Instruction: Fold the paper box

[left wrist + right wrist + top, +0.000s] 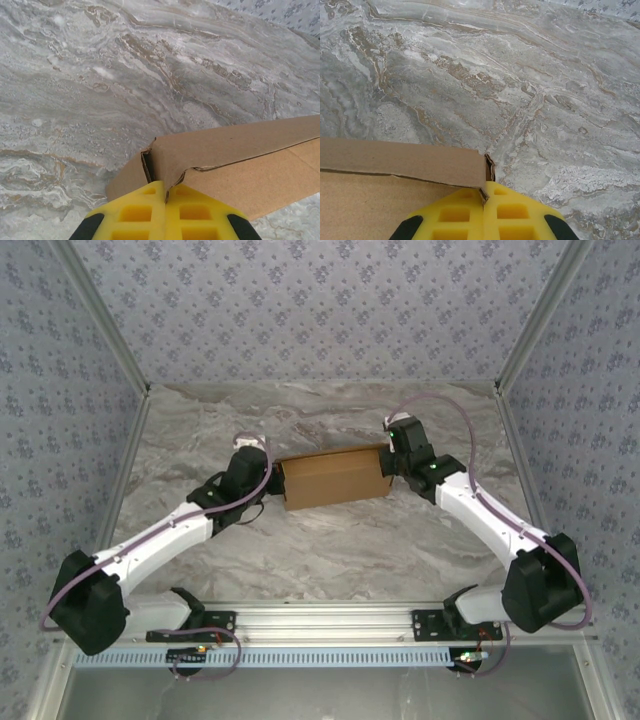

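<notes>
The paper box [330, 478] is an opened-up brown cardboard box, its top edge well above the marble tabletop between the two arms, long side running left to right. My left gripper [274, 481] is at its left end. In the left wrist view the yellow fingers [135, 212] are pressed together with a corner edge of the box [240, 150] pinched in the seam of the left gripper [166, 185]. My right gripper [389, 464] is at the box's right end. There the box's wall [400, 161] ends in a corner caught between the tips of the right gripper [484, 190].
The marble tabletop [320, 550] has free room in front of and behind the box. Patterned walls [320, 300] close the back and both sides. A metal rail [330, 620] with the arm bases runs along the near edge.
</notes>
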Action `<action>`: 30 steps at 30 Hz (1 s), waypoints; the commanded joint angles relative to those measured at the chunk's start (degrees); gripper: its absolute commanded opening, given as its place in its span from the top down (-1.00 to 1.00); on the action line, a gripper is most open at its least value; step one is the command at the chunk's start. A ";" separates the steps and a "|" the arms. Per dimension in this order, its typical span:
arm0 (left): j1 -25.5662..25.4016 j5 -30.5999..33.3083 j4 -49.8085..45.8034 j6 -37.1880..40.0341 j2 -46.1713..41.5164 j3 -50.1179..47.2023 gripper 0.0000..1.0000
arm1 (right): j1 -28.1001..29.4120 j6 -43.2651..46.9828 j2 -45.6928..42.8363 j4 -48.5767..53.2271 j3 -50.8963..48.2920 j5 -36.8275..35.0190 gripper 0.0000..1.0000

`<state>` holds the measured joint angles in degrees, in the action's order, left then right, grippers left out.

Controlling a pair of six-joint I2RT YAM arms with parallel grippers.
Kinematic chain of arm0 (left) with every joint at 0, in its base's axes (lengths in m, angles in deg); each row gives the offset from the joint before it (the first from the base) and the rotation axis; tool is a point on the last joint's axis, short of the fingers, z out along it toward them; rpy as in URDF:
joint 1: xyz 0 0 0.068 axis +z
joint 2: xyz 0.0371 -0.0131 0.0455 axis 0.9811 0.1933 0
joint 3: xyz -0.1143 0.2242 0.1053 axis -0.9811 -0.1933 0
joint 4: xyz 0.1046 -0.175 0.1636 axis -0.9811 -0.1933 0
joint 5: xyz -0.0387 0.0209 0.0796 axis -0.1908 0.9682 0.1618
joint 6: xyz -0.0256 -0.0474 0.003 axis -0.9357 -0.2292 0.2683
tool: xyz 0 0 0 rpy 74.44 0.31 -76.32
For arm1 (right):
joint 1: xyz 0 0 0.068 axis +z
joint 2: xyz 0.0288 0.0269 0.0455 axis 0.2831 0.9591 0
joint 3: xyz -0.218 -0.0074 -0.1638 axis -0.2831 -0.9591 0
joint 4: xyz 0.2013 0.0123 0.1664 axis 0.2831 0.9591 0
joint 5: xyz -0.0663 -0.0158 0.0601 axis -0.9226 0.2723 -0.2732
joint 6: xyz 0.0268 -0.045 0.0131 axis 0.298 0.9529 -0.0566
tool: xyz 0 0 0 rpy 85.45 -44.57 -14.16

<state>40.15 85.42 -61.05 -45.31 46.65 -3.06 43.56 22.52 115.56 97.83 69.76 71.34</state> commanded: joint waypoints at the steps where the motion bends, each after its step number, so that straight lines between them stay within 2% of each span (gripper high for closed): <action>1: -0.97 -1.37 -2.96 2.59 0.29 -3.16 0.89 | 0.77 -0.62 0.67 4.97 -3.56 1.16 0.88; 6: -0.98 -1.68 -2.43 4.46 -2.32 -2.52 0.69 | 1.01 -0.20 0.39 4.47 -3.74 0.53 0.89; 12: -0.92 -6.14 -5.25 7.23 -5.88 -1.22 0.21 | 1.31 -0.07 0.45 4.82 -3.52 0.19 0.89; 21: 0.74 -12.52 -9.70 7.81 -12.77 0.21 -0.29 | 1.78 -0.42 0.57 4.69 -3.39 -0.19 0.89; 26: 4.82 -16.21 -7.47 4.80 -13.27 1.51 -0.42 | 2.13 -0.42 0.57 4.71 -3.26 -0.50 0.89; 30: 9.03 -19.09 -3.69 -0.02 -10.19 2.57 -0.46 | 2.20 -0.42 0.60 4.82 -3.26 -0.62 0.89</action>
<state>47.35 69.99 -68.13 -41.57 34.82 -3.32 45.00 22.55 114.84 95.89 68.30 69.68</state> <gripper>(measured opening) 0.725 0.060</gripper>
